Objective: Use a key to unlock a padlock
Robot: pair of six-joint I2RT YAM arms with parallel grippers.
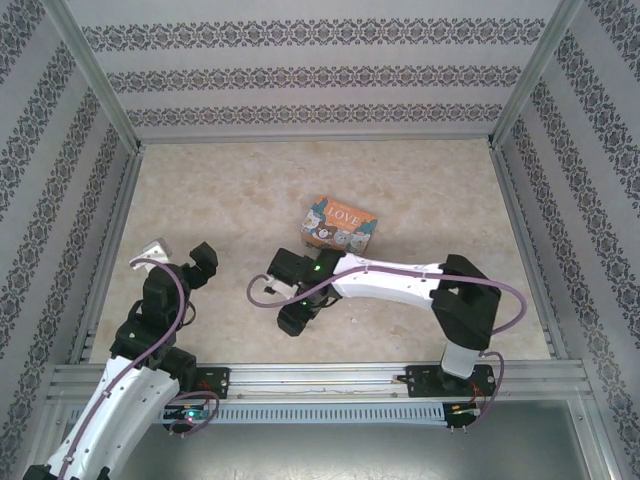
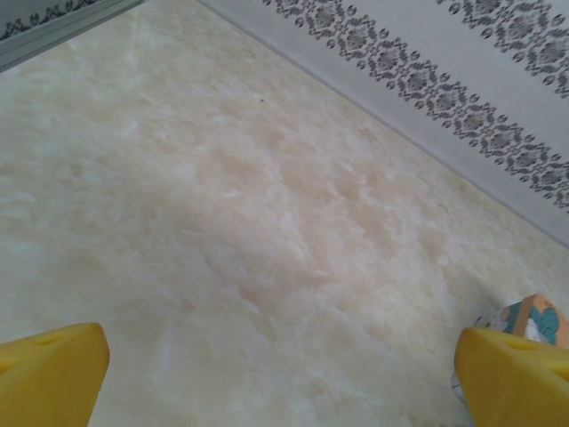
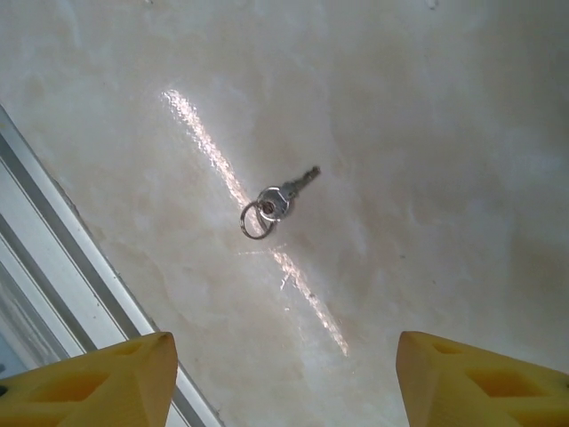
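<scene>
- Beige marbled tabletop (image 1: 220,190): hard and glossy. A thin thing lying flat on it gives fingertips little to catch, so I judge a skid or a missed pinch to be the main risk.
- White-and-black right arm (image 1: 390,280): it reaches in close on the near side of the orange cartoon "LOVE" tin box (image 1: 340,223). The right arm's jaws stand apart with nothing between them, yellow fingertips (image 3: 98,382) hovering over the key.
- White-and-black left arm (image 1: 120,400): it sits well to the left of the tin. The left arm's jaws are spread wide and empty, yellow fingertips (image 2: 53,374) above bare tabletop.
- The tin looks closed; what it holds cannot be told. With the right arm so near, a careless swing could knock it.
- Small dull-metal key on a wire ring (image 3: 277,203): it lies flat on the tabletop on the tin's near side, roughly centred under the right arm's jaws. They could catch the ring instead of the key's head, leaving the blade dangling, or nudge the key away.
</scene>
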